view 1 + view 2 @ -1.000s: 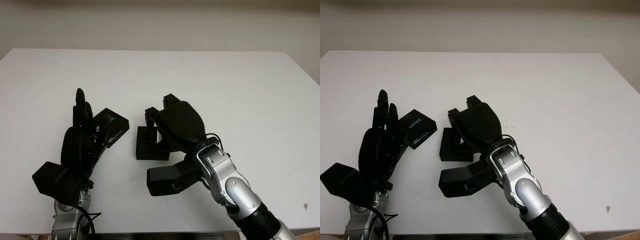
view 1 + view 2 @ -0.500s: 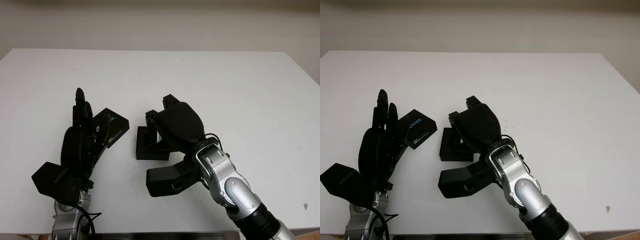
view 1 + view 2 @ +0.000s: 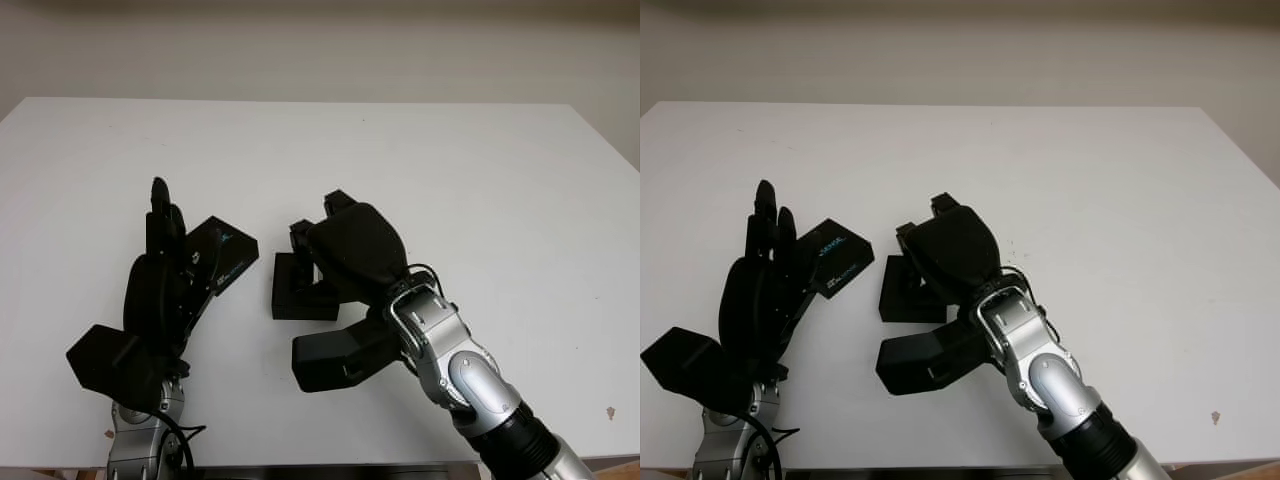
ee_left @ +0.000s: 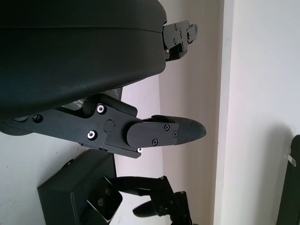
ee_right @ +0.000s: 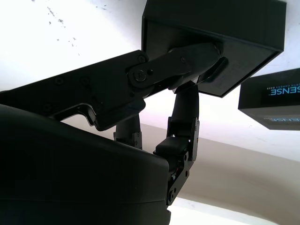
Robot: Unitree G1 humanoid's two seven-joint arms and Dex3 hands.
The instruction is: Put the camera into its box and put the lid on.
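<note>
White table [image 3: 450, 180] fills your frame, bare at upper right. Your right hand [image 3: 345, 255], at centre, is over the black box [image 3: 290, 290] with its fingers [image 5: 180, 58] reaching into the box; whether it truly grips, I cannot tell. Your left hand [image 3: 160, 280], lower left, holds nothing, with the printed lid [image 3: 225, 255] just beside its fingertips.

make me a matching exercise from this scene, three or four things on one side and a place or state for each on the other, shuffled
Things:
1. lid with teal lettering
2. open black box
3. left robot hand
4. white table

Places or states:
a. under the right robot hand, its fingers at the box
b. open, upright beside the lid
c. bears everything else
d. lying on the table between the left robot hand and the box

Pairs: 1-d, 2-a, 3-b, 4-c
</note>
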